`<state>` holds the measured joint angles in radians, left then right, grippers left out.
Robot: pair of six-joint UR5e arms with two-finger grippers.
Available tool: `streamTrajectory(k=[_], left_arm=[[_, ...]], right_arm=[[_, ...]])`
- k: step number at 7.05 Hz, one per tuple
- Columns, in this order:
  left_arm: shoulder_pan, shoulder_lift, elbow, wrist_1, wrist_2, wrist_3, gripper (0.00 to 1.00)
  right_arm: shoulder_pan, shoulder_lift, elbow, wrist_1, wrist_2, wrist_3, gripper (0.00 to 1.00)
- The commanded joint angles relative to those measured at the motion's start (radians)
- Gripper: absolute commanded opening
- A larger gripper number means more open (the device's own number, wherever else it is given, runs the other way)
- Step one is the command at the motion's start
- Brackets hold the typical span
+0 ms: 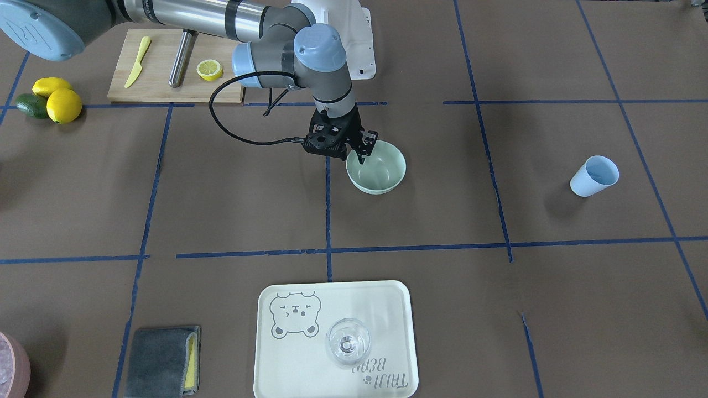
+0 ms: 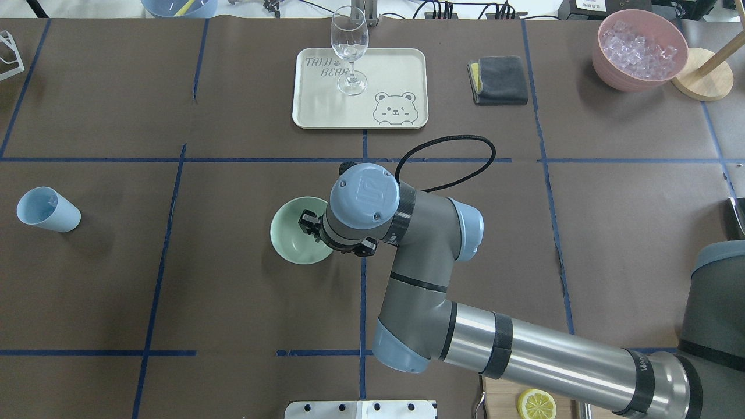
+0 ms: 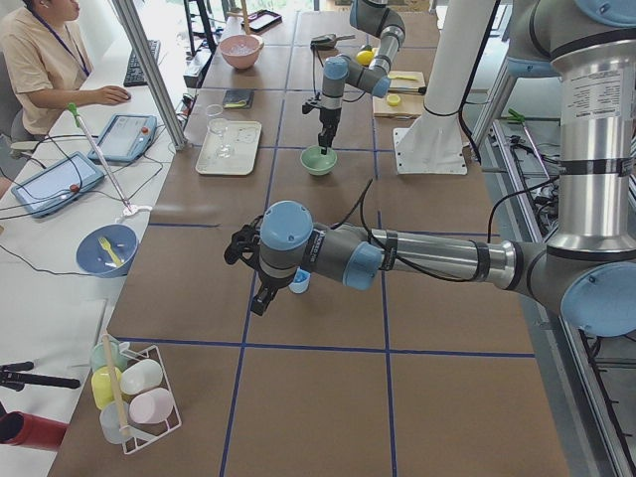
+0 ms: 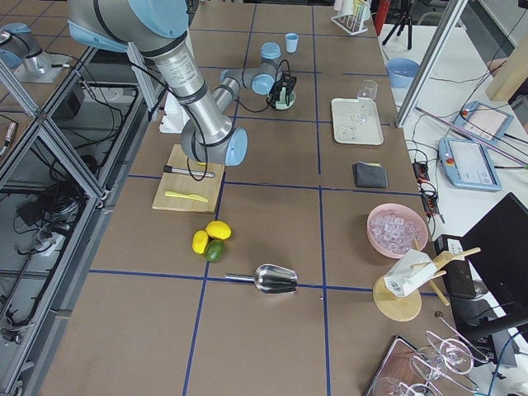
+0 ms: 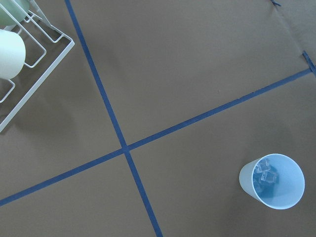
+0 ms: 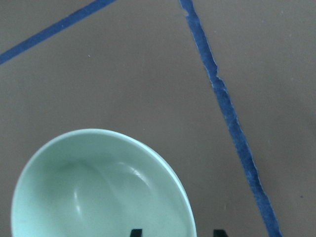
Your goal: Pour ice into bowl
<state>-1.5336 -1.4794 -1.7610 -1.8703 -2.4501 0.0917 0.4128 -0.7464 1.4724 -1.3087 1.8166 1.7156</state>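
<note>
The pale mint-green bowl (image 1: 380,172) stands empty near the table's middle; it also shows in the overhead view (image 2: 289,234) and the right wrist view (image 6: 94,197). My right gripper (image 1: 363,157) is open, its fingertips (image 6: 136,232) straddling the bowl's rim, one inside and one outside. The ice (image 5: 265,173), a few small clear cubes, lies in the light blue cup (image 5: 272,180), which stands upright far toward my left (image 2: 48,210). My left gripper (image 3: 240,250) hovers above the cup; it is open.
A cream tray (image 2: 401,75) with a clear glass (image 2: 349,49) is beyond the bowl. A grey cloth (image 2: 499,80) and a pink tub of whitish ice (image 2: 639,49) are far right. A cutting board (image 1: 160,83), lemons (image 1: 63,105) and a wire rack (image 5: 29,64) are around.
</note>
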Motion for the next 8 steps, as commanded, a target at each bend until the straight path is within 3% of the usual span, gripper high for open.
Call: streamTrajectory(k=[1,2,3,4,6,7,8], left_arm=[[0.143,0.004,0.003,-0.332,0.009,-0.350,1.00],[0.176,0.031,0.005,-0.515,0.013,-0.518,1.00],[0.185,0.036,-0.004,-0.632,0.011,-0.541,1.00],[0.251,0.062,0.005,-0.656,0.025,-0.591,1.00],[0.341,0.118,0.002,-0.938,0.136,-0.968,1.00],[0.442,0.237,-0.001,-1.122,0.363,-1.018,0.99],[0.540,0.264,-0.003,-1.133,0.557,-1.026,0.99]], right_arm=[[0.104,-0.026,0.092,0.003,0.128,-0.001,1.00],[0.154,-0.101,0.162,0.005,0.182,-0.007,1.00],[0.172,-0.210,0.252,0.005,0.181,-0.026,1.00],[0.201,-0.262,0.308,0.005,0.190,-0.072,1.00],[0.202,-0.310,0.341,0.005,0.187,-0.085,1.00],[0.205,-0.321,0.348,0.005,0.185,-0.090,1.00],[0.207,-0.327,0.347,0.005,0.176,-0.091,1.00]])
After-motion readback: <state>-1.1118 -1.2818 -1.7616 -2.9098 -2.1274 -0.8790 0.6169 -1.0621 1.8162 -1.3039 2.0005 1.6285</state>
